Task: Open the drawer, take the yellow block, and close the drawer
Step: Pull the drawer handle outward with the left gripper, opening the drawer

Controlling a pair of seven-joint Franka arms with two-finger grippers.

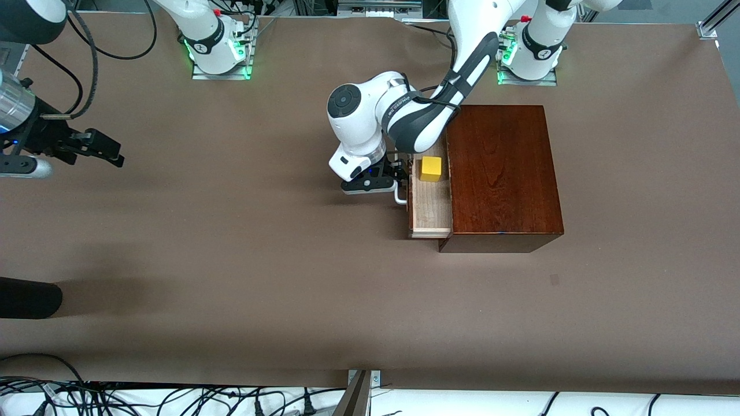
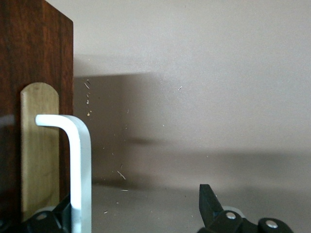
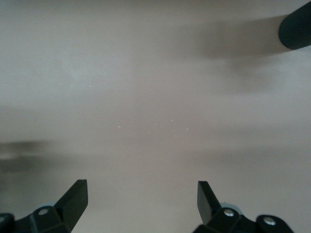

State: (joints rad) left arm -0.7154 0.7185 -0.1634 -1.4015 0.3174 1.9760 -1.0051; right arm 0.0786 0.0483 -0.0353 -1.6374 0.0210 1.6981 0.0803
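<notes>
The drawer [image 1: 430,211] of the dark wooden box [image 1: 500,173] is pulled partway out toward the right arm's end, showing its pale inside. The yellow block [image 1: 430,169] sits in the drawer, near the middle. My left gripper [image 1: 399,176] is low in front of the drawer, open. In the left wrist view the white handle [image 2: 77,165] stands between the fingers of the left gripper [image 2: 136,208], close against one of them, with a wide gap to the other finger [image 2: 209,201]. My right gripper [image 1: 115,151] [image 3: 142,194] waits open and empty over bare table at the right arm's end.
A dark rounded object [image 1: 29,297] [image 3: 296,26] juts over the table edge at the right arm's end, nearer the front camera than the right gripper. Brown table surface [image 1: 260,242] stretches between the box and that end. Cables [image 1: 173,398] lie off the front edge.
</notes>
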